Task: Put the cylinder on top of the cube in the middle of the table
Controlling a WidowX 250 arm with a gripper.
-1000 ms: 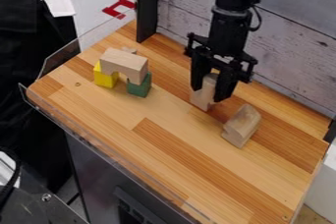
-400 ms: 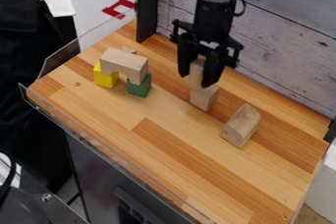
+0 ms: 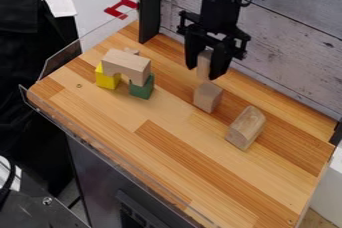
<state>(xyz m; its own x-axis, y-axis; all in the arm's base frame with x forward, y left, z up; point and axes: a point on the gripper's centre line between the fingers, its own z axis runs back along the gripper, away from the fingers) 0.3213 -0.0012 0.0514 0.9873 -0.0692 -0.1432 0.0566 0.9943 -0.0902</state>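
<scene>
Bounding the tabletop: the wooden tabletop (image 3: 180, 157) has a whitewashed plank wall (image 3: 287, 37) along its back, a black post (image 3: 149, 7) at the far corner, and a see-through guard (image 3: 61, 61) round the far left side and down the near side.
Widest stretch of wood: from the blocks down to the near corner, plenty of room from where I stand; the gap to the plank wall is tighter.
Arch stack: over on the left, a wooden arch (image 3: 125, 65) bridges a yellow block (image 3: 107, 78) and a green block (image 3: 141, 90), with a small wooden piece (image 3: 131, 51) poking up behind.
Loose block: a long wooden block (image 3: 246, 128) rests near the cube, on the side away from the arch, so it crowds that flank.
Cube: the plain wooden cube (image 3: 208, 97) sits on the boards between arch and loose block, nearer the back.
Cylinder: the pale cylinder (image 3: 204, 64), its roundness hard to make out, stands upright between the fingers, beyond the cube's top; touching or apart, I can't tell.
Arm: in from the top, the black gripper (image 3: 203, 72) points down.
Claw: narrowed round the cylinder, a finger on either side; how firmly, I can't say.
</scene>
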